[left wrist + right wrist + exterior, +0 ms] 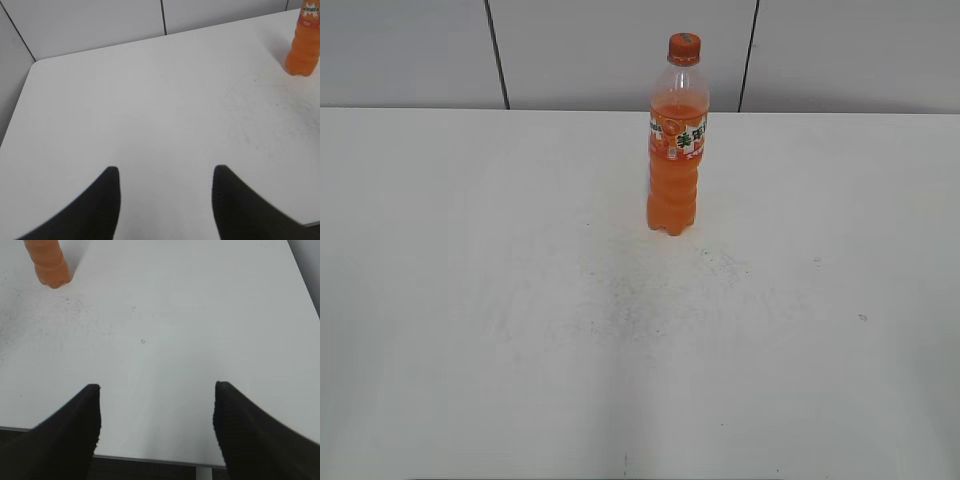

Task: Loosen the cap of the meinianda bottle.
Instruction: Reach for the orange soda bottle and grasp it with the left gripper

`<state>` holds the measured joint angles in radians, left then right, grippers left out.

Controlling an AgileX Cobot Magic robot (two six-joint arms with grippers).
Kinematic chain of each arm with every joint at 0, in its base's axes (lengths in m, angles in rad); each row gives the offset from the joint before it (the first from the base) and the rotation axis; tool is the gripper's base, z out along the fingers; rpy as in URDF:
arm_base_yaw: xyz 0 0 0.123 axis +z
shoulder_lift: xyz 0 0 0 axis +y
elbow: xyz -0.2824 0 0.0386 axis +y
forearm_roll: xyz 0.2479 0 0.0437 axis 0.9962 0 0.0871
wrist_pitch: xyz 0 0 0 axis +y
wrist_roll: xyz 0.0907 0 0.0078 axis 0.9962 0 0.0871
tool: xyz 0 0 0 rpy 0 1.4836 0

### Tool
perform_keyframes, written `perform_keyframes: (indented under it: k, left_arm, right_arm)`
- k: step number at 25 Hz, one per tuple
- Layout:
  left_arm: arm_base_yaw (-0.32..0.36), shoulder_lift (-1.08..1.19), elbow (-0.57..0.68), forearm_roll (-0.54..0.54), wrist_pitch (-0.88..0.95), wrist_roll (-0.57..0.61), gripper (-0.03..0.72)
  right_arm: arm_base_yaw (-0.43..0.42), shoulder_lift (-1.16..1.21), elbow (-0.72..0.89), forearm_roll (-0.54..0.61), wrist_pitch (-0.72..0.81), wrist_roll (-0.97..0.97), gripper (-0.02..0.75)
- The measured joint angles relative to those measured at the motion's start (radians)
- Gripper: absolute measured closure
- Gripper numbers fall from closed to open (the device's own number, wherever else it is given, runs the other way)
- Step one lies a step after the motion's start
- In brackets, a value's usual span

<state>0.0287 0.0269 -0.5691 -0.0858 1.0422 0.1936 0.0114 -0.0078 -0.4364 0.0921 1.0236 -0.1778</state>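
The meinianda bottle [675,165] stands upright on the white table [520,300], toward the back middle, with orange drink and an orange, green and white label. Its orange cap [684,48] sits on top. The bottle's lower part shows at the top right of the left wrist view [303,45] and at the top left of the right wrist view [49,262]. My left gripper [166,172] is open and empty, far from the bottle. My right gripper [157,390] is open and empty over the table's near edge. Neither gripper shows in the exterior view.
A grey panelled wall [620,50] stands behind the table. The table's left edge and rounded corner [31,67] show in the left wrist view. The near edge [150,460] shows in the right wrist view. Dark scuff marks [630,300] speckle the table in front of the bottle.
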Motion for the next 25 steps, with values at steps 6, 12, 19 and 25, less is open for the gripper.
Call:
perform_keyframes:
  k: [6, 12, 19, 25]
  left_arm:
    - [0.0, 0.0, 0.0, 0.0, 0.0, 0.0, 0.315]
    - [0.0, 0.0, 0.0, 0.0, 0.0, 0.0, 0.315]
    - [0.0, 0.0, 0.0, 0.0, 0.0, 0.0, 0.315]
    - [0.0, 0.0, 0.0, 0.0, 0.0, 0.0, 0.315]
  right_arm:
    - [0.0, 0.0, 0.0, 0.0, 0.0, 0.0, 0.214]
    - [0.0, 0.0, 0.0, 0.0, 0.0, 0.0, 0.214]
    - [0.0, 0.0, 0.0, 0.0, 0.0, 0.0, 0.214]
    - [0.0, 0.0, 0.0, 0.0, 0.0, 0.0, 0.214]
